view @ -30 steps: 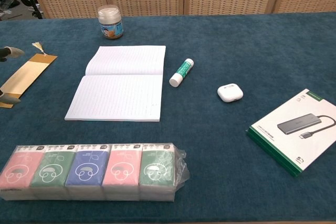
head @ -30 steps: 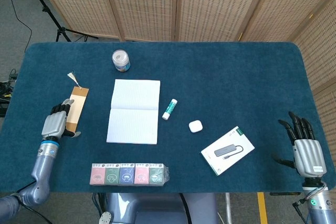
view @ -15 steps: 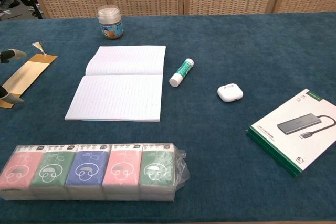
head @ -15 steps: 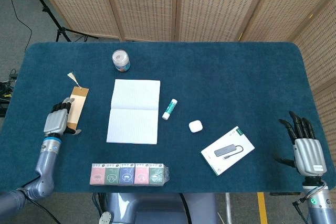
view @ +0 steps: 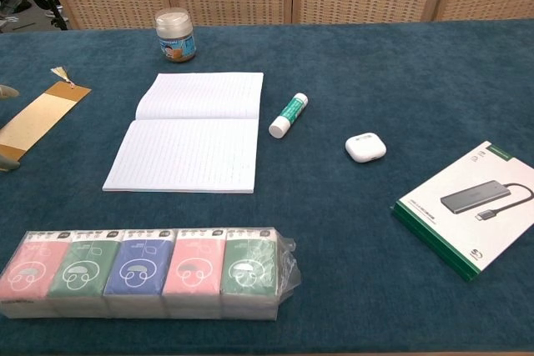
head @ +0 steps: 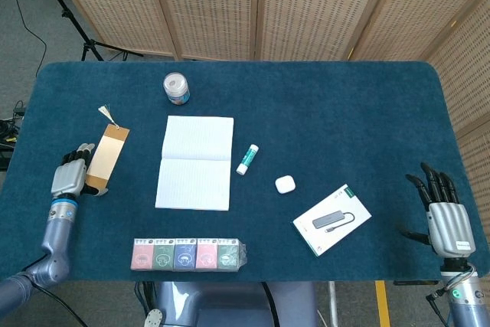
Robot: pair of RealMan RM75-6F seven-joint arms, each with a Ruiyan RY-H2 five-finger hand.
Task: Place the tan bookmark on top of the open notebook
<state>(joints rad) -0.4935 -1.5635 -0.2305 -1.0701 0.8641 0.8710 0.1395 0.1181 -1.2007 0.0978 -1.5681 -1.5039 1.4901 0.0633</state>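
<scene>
The left hand (head: 69, 176) sits just beside the tan bookmark's (head: 104, 157) near end, at its left edge, fingers loosely apart; whether it grips is unclear. The bookmark lies flat on the counter (head: 337, 112), left of the open notebook (head: 195, 162). The right hand (head: 445, 216) rests spread, empty. Pickup and placement remain undone.

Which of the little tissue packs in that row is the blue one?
The middle pack in the wrapped row of tissue packs; the other packs alternate pink and green on both sides.
</scene>
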